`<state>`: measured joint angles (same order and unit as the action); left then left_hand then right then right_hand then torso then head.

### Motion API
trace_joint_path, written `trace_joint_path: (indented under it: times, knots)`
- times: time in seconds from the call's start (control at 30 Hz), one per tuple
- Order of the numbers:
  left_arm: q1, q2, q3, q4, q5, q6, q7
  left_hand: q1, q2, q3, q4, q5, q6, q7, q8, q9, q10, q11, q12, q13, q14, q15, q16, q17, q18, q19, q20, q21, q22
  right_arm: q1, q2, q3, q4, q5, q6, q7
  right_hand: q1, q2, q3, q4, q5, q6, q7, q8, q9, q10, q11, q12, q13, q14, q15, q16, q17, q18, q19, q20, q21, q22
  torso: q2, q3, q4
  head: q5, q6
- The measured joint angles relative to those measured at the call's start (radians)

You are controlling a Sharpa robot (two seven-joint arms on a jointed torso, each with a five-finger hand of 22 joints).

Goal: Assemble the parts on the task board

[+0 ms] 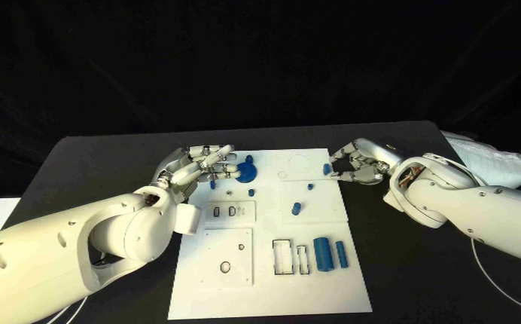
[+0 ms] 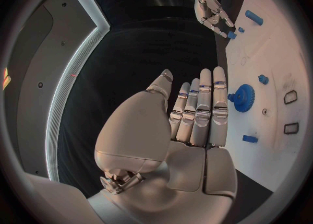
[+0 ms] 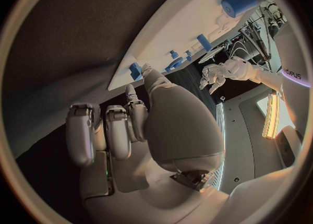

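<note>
**At the board's far edge, both hands hover**

On the task board (image 1: 272, 279), the blue gear (image 1: 246, 171) lies beside the left hand (image 1: 203, 166), fingers straight, holding nothing. The right hand (image 1: 358, 164) hovers by a small blue part (image 1: 327, 168).

white task board (image 1: 272, 294) on a black table (image 1: 98, 158); blue parts: gear (image 1: 245, 171), large cylinder (image 1: 322, 253), slimmer cylinder (image 1: 342, 254), small oval piece (image 1: 297, 207). dark-outlined recesses (image 1: 282, 256) mark the board. white arms carry silver hands: left hand (image 1: 201, 164), right hand (image 1: 356, 160).
</note>
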<state>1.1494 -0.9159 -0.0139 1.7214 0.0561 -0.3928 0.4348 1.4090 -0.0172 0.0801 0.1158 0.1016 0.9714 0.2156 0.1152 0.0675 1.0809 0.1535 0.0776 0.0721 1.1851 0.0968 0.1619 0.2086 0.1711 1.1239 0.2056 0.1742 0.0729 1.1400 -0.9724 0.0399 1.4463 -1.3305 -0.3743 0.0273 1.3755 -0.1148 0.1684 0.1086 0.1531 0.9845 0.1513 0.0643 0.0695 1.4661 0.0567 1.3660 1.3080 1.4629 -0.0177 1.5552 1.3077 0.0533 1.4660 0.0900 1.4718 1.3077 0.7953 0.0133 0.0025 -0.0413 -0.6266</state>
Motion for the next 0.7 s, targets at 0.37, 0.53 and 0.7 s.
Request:
trace_joint_path:
  times: [0.37, 0.53, 0.7]
  knots:
    - [0.000, 0.003, 0.000, -0.002, 0.000, 0.002, -0.001, 0.002, 0.002, 0.000, 0.000, 0.000, 0.000, 0.000, 0.000, 0.000, 0.000, 0.000, 0.000, 0.000, 0.000, 0.000, 0.000, 0.000, 0.000, 0.000, 0.000, 0.000, 0.000, -0.006, 0.035, 0.000, -0.031, -0.004, -0.004, 0.001, 0.016, 0.016, 0.008, -0.008, 0.000, 0.007, 0.000, 0.000, 0.001, 0.000, 0.000, 0.004, 0.000, 0.000, 0.000, 0.004, 0.000, 0.000, 0.000, 0.000, 0.000, 0.000, 0.000, 0.0002, 0.0027, 0.002, -0.005]
    - [0.000, 0.003, 0.000, -0.003, 0.000, 0.003, -0.001, 0.005, 0.005, 0.001, -0.006, 0.000, 0.000, 0.000, 0.000, 0.000, 0.000, 0.000, 0.000, 0.000, 0.000, 0.000, -0.004, 0.003, 0.000, 0.000, 0.000, 0.000, -0.001, -0.007, 0.044, 0.000, -0.038, -0.005, -0.007, 0.000, 0.016, 0.016, 0.011, -0.011, 0.000, 0.009, -0.001, 0.000, 0.002, 0.000, 0.000, 0.007, 0.000, 0.000, 0.000, 0.004, 0.000, 0.000, 0.000, 0.000, 0.004, 0.000, 0.000, 0.0001, 0.0027, 0.004, -0.007]
    - [0.000, 0.004, 0.000, -0.003, 0.000, 0.003, -0.002, 0.005, 0.005, 0.001, -0.006, 0.000, 0.000, 0.000, 0.000, 0.000, 0.000, 0.000, 0.000, 0.000, 0.000, 0.000, -0.004, 0.003, 0.000, 0.000, 0.000, 0.000, -0.001, -0.008, 0.050, 0.000, -0.042, -0.004, -0.008, -0.001, 0.029, 0.029, 0.020, -0.020, 0.000, 0.029, -0.003, 0.000, 0.004, 0.000, 0.000, 0.012, 0.000, 0.000, 0.000, 0.004, 0.000, 0.000, 0.000, 0.000, 0.004, 0.000, 0.000, 0.0001, 0.0026, 0.005, -0.007]
